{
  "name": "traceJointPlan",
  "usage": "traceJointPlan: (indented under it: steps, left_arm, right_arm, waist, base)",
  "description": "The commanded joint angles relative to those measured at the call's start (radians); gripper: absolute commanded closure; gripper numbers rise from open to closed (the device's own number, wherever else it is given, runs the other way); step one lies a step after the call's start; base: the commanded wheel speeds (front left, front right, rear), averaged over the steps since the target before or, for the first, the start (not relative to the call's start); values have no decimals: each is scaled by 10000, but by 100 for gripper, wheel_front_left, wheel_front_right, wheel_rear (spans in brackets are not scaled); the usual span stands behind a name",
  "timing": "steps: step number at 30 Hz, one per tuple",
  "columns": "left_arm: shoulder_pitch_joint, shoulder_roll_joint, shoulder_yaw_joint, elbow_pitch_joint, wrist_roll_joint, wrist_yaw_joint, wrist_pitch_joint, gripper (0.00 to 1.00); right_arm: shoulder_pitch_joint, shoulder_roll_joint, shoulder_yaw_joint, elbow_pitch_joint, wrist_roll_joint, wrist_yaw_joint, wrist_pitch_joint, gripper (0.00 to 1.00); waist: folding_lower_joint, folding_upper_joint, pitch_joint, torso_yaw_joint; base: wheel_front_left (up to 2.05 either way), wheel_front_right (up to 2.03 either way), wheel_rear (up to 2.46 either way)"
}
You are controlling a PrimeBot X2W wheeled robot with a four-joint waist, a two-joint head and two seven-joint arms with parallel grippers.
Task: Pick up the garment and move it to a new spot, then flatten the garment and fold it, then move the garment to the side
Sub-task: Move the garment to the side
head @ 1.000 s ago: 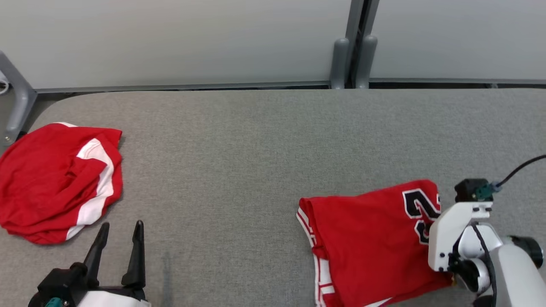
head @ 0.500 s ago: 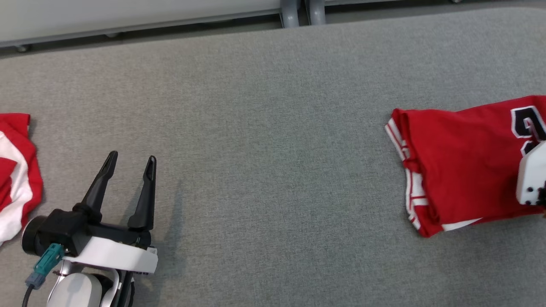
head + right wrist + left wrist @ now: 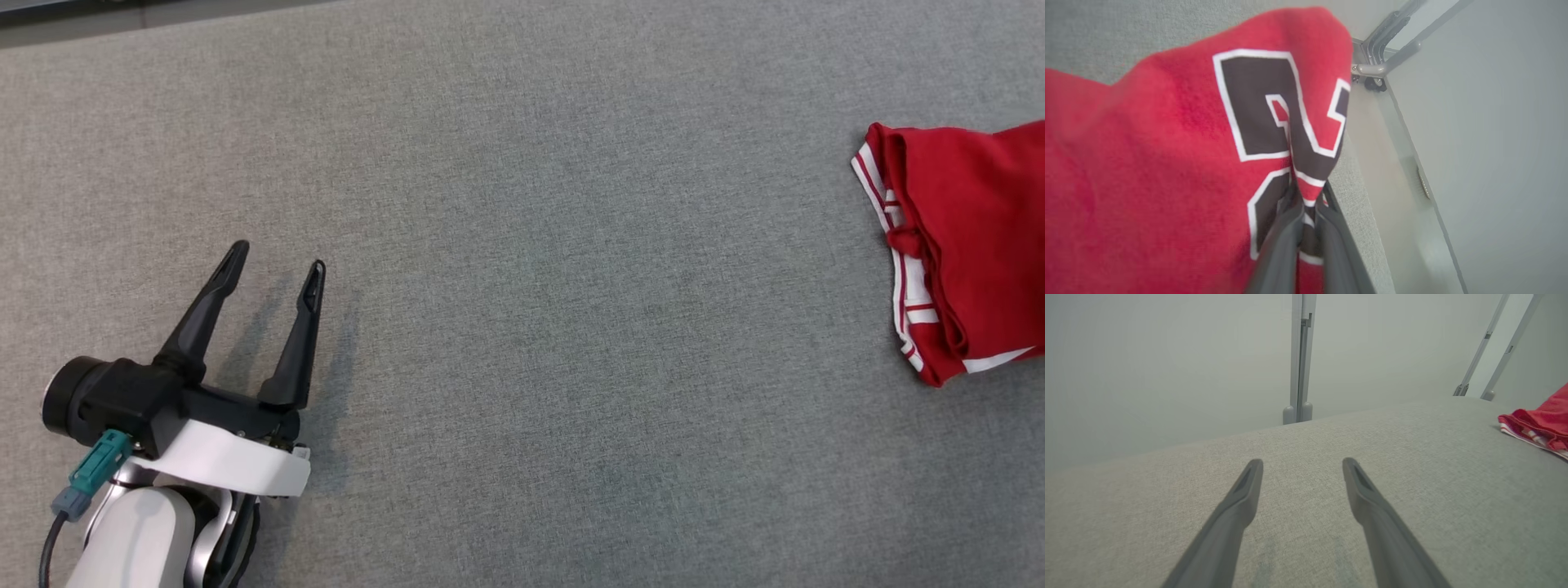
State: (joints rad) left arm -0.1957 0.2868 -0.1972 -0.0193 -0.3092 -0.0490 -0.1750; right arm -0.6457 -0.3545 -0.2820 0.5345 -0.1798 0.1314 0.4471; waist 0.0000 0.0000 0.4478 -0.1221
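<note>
Pinching the folded red cloth jersey with white trim (image 3: 971, 237) at its black number, our right gripper (image 3: 1309, 196) is clamped on it. We see the jersey resting on the grey fabric-covered table (image 3: 531, 286). Well apart from the jersey, our left gripper (image 3: 277, 257) gapes wide, empty.

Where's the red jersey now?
The jersey lies at the head view's right edge on the grey table, well right of the open left gripper, pinched by the right gripper.
</note>
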Motion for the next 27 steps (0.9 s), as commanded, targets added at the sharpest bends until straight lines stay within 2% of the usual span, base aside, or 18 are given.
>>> traceJointPlan:
  steps: [1,5,9,10,11,12,13,21,27]
  left_arm:
    - [-214,101,32,-64,-12,-38,40,0]
    - [-283,68,-42,38,-90,-72,-27,0]
    - [-263,41,-51,228,-174,-90,-131,0]
    - [-266,36,-62,291,-191,-101,-165,0]
    - [-272,28,-79,349,-207,-96,-191,0]
    - [-286,11,-92,419,-211,-107,-206,0]
    - [-308,-7,-115,484,-232,-117,-215,0]
    - [-235,-225,-123,984,-314,-42,-554,0]
    - [381,-285,43,1510,-186,208,-803,0]
  right_arm:
    - [-146,-164,235,-55,-110,-12,-156,100]
    - [-239,-435,105,-290,-687,-10,-710,100]
    - [-147,-273,-50,-510,-1085,-8,-910,100]
    - [-106,-212,-70,-535,-1134,-8,-926,97]
    - [-61,-141,-83,-548,-1178,-8,-941,71]
    - [-40,-87,-69,-552,-1182,-8,-1020,52]
    - [-42,-92,-92,-540,-1196,-8,-1088,0]
    - [272,292,20,-707,-960,-8,-1693,0]
    - [1238,1374,260,-1454,251,-7,-2595,0]
  waist:
    - [0,0,61,-34]
    - [0,0,91,48]
    - [0,0,53,70]
    - [0,0,41,82]
    - [0,0,24,94]
    - [0,0,6,109]
    - [0,0,-17,126]
    - [0,0,-639,341]
    - [0,0,-1732,562]
  base:
    - [0,0,0]
    - [0,0,0]
    - [0,0,0]
    - [0,0,0]
    - [0,0,0]
    - [0,0,0]
    - [0,0,0]
    - [0,0,0]
    - [0,0,0]
